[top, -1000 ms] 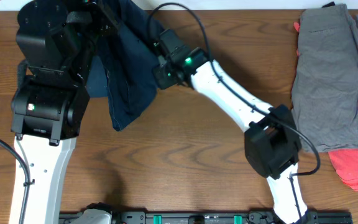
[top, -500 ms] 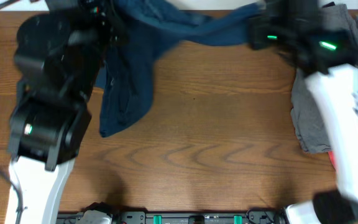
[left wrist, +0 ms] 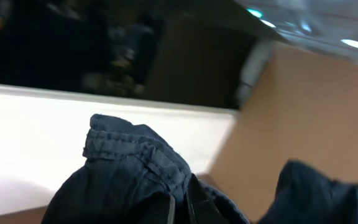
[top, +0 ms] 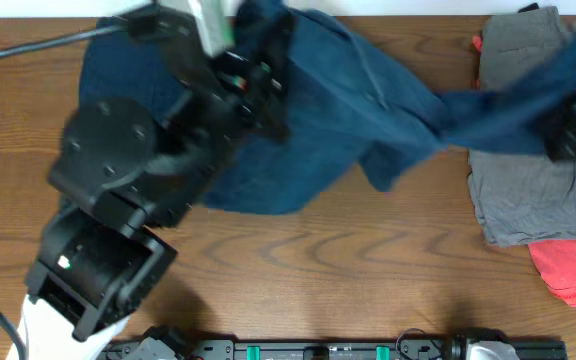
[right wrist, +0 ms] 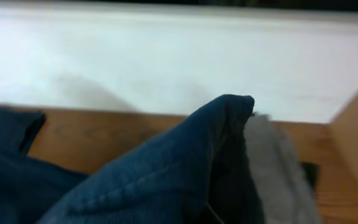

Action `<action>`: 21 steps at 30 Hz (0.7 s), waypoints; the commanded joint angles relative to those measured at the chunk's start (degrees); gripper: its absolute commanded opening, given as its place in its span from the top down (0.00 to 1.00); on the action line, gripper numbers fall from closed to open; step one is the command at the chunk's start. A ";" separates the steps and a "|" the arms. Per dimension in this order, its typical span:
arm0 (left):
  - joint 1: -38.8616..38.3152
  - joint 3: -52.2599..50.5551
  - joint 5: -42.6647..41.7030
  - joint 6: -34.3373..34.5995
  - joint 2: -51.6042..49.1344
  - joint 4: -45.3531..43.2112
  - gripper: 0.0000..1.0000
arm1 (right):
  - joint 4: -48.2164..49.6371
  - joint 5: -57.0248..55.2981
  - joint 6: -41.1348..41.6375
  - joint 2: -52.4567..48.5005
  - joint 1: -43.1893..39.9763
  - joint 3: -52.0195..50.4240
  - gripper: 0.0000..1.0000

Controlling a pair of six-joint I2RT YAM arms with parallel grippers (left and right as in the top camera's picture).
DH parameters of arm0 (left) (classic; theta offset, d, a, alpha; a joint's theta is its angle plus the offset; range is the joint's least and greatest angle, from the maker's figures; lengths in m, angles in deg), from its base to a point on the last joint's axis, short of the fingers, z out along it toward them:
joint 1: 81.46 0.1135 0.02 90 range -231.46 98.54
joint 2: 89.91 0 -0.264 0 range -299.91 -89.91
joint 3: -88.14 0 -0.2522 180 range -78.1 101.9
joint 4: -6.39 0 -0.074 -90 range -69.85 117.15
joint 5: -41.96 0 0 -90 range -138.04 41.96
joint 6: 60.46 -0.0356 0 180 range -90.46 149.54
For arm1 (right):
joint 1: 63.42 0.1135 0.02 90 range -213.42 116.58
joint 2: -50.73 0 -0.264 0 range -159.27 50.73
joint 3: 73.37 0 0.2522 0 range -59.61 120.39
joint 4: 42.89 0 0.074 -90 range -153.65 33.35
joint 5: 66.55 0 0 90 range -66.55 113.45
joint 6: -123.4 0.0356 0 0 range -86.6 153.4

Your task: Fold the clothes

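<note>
Soft navy-blue shorts [top: 348, 110] with stitched seams stretch across the far half of the wood-grain table [top: 368, 270], long axis left to right, broad at left, narrowing to a taut band at right. The left gripper [left wrist: 180, 204] is clenched on a bunched hem. The right gripper [top: 566, 125], blurred, grasps the narrow end above flat grey trousers [top: 528, 190]; a coral-pink piece [top: 573, 270] lies nearer.

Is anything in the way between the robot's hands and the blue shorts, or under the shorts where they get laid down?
Nothing is between them: the left gripper and right gripper both pinch the dark navy-blue fabric shorts. The shorts' right end hangs over the grey fabric trousers, not bare wooden table.
</note>
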 commanded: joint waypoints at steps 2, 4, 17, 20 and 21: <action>-5.90 1.03 -0.37 -1.38 0.48 -0.59 0.94 | -1.38 -1.73 -2.12 5.16 -2.47 0.39 0.99; -7.89 1.03 -0.35 -2.71 0.48 -0.55 0.94 | -2.40 -2.86 -2.14 6.36 -2.58 0.39 0.99; -8.94 1.03 28.26 -4.52 -0.44 17.07 0.94 | -8.98 -0.39 -4.04 -5.40 -2.58 0.37 0.99; -7.52 1.03 32.70 -4.26 -1.86 21.14 0.94 | -8.92 1.90 -4.87 -10.99 -2.56 0.37 0.99; -6.93 1.03 33.11 -4.00 -2.38 21.99 0.94 | -8.87 2.36 -4.90 -12.59 -2.58 0.37 0.99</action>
